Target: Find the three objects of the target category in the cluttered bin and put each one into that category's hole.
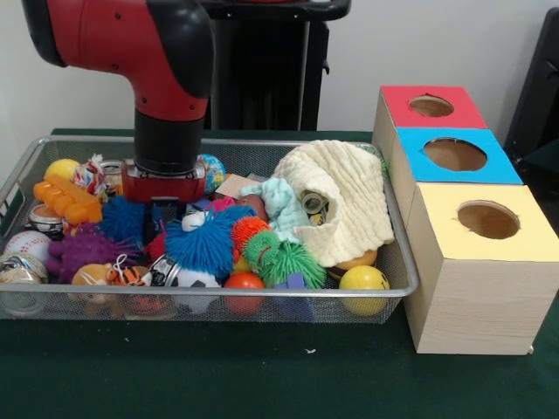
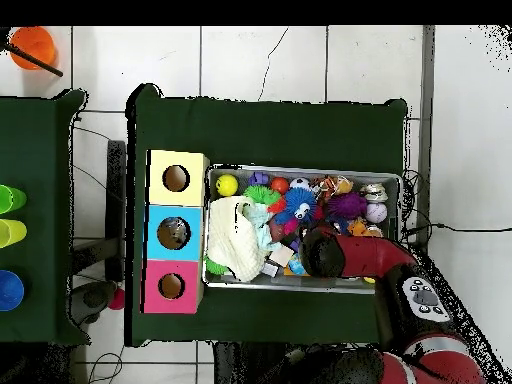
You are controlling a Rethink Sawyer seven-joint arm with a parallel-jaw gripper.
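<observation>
Arm (image 1: pixel 166 78) reaches down into wire bin (image 1: pixel 218 150) of mixed toys; gripper (image 1: pixel 162 209) buried among blue spiky balls (finger state cannot be told). Cream cloth (image 1: pixel 349 201) right. Three-holed box (image 1: pixel 463 218) beside bin.

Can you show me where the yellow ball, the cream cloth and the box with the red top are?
yellow ball (image 1: pixel 363 279), front view, on its upper face.
cream cloth (image 1: pixel 349 196), front view, on its broad middle fold.
red-topped box (image 1: pixel 410 120), front view, on the red top beside the hole.
</observation>
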